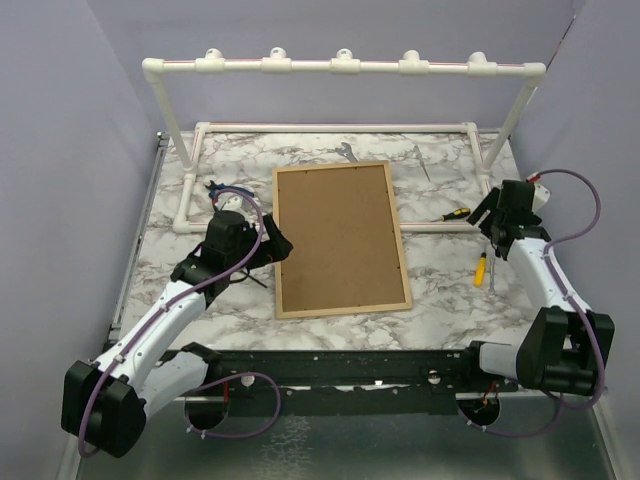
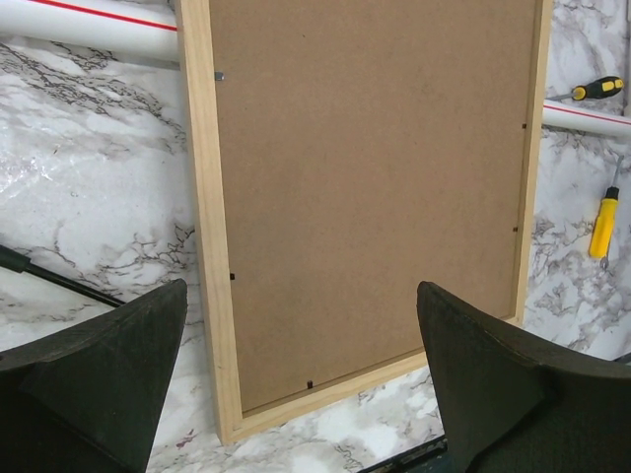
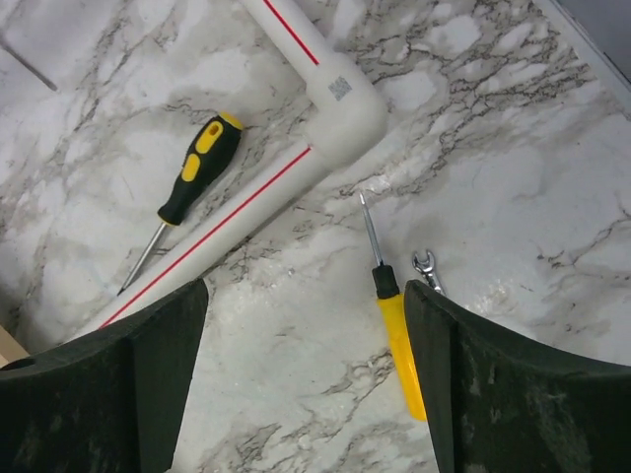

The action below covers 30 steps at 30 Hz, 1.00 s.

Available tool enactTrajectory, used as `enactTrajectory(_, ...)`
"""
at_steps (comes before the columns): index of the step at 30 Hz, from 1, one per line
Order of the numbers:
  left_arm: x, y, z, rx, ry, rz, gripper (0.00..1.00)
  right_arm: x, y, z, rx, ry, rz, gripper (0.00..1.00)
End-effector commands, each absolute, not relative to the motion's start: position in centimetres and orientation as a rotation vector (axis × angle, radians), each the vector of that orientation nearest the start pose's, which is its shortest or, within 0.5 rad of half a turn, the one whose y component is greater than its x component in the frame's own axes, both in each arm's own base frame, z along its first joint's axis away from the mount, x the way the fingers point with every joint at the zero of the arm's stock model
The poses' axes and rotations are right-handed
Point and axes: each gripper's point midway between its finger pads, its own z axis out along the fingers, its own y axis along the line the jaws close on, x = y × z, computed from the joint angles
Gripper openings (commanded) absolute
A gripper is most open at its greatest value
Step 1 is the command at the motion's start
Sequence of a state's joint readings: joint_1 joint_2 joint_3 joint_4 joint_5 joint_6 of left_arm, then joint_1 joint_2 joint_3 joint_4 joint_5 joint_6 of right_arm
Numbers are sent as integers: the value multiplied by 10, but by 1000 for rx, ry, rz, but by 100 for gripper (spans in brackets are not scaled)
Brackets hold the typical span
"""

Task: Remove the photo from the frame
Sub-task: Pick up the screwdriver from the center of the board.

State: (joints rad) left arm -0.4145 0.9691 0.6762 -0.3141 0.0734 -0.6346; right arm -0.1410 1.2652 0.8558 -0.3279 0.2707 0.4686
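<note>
The frame lies face down in the middle of the marble table, its brown fibreboard back up inside the light-wood edging. The photo is hidden under that back. My left gripper hovers at the frame's left edge; in the left wrist view it stands open above the frame's near corner, with nothing between its fingers. My right gripper is off to the frame's right, apart from it, and is open over the yellow screwdriver.
A white PVC pipe rack spans the back, its base pipe running past the frame. Right of the frame lie a black-and-yellow screwdriver, a yellow screwdriver and a small wrench.
</note>
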Motion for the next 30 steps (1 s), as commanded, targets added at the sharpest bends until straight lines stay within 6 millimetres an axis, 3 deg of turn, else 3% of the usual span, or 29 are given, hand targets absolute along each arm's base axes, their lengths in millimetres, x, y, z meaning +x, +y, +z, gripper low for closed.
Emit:
enactTrajectory(1,272,-155,156,-216,2214,-644,99,306,-86,87,960,2206,-228,82)
enactTrajectory(9,269,-156,155,-210,2218,-657,99,289,-73,41,1042,2276,-174,79)
enactTrajectory(18,267,-156,152,-212,2225,-662,99,289,-61,14,1090,2363,-104,70)
enactTrajectory(22,267,-157,152,-212,2228,-662,99,293,-49,7,1093,2393,-24,47)
enactTrajectory(24,267,-157,152,-214,2228,-664,99,295,-46,10,1077,2397,3,23)
enactTrajectory(28,265,-158,152,-211,2233,-677,99,305,-40,43,953,2364,73,8)
enactTrajectory(30,264,-160,153,-209,2236,-687,99,310,-25,65,839,2351,193,1)
